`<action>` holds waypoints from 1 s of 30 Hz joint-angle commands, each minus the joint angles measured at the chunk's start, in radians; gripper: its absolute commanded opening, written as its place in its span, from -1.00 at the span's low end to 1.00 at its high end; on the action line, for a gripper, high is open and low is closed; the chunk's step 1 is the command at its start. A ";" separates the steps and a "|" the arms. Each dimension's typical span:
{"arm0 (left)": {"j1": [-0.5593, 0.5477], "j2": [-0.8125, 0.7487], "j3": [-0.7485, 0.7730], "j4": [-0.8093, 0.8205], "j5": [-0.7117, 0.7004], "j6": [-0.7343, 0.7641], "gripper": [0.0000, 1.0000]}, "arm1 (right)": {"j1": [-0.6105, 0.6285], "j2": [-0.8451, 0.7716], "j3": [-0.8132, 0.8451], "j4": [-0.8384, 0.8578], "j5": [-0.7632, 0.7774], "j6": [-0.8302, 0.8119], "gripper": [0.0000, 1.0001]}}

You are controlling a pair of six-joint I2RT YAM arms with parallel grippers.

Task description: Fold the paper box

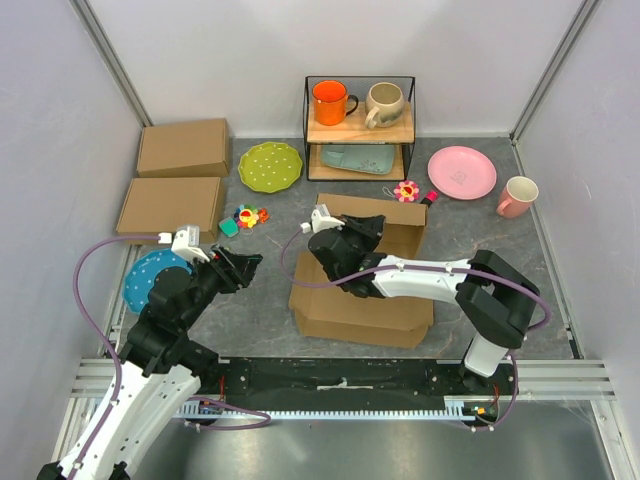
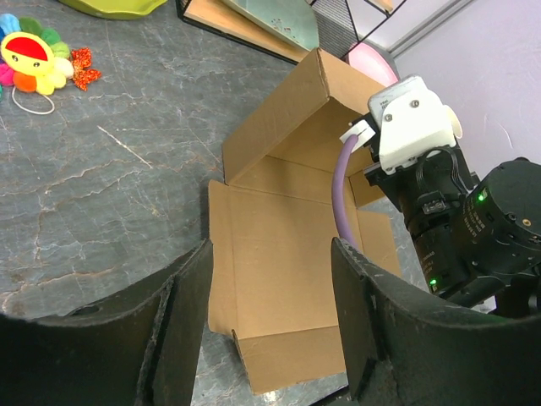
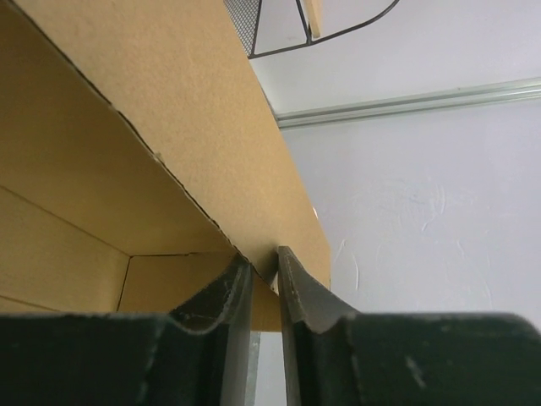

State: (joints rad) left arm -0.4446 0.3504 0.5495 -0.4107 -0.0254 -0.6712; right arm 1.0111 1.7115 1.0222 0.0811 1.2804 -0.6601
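The paper box is a brown cardboard sheet lying partly folded in the middle of the table, with its far wall standing up. My right gripper reaches in from the right over the box. In the right wrist view its fingers are nearly together, and the right gripper pinches the edge of a cardboard wall. My left gripper hovers left of the box, open and holding nothing. Between its wide-apart fingers the box floor and near flap show.
Two ready-made brown boxes sit at the far left, with a blue plate beneath the left arm. Behind are a green plate, small toys, a wire shelf with mugs, a pink plate and a pink mug.
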 commanded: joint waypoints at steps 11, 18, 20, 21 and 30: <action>0.003 -0.025 0.050 0.010 -0.015 0.036 0.30 | -0.017 0.022 0.030 0.154 0.019 -0.096 -0.17; 0.003 -0.027 0.055 0.003 -0.018 0.039 0.30 | -0.042 0.025 0.026 0.140 0.005 -0.084 -0.61; 0.001 -0.027 0.067 -0.002 -0.019 0.042 0.30 | -0.043 0.022 0.032 0.126 -0.001 -0.076 -0.81; 0.003 -0.027 0.072 -0.002 -0.021 0.044 0.30 | -0.045 0.020 0.048 0.102 0.000 -0.076 -0.88; 0.003 -0.007 0.187 0.003 -0.102 0.079 0.31 | -0.039 -0.081 0.104 0.011 0.027 -0.073 -1.00</action>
State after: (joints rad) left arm -0.4446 0.3336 0.6476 -0.4278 -0.0566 -0.6472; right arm 0.9676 1.7218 1.0672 0.1230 1.2953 -0.7746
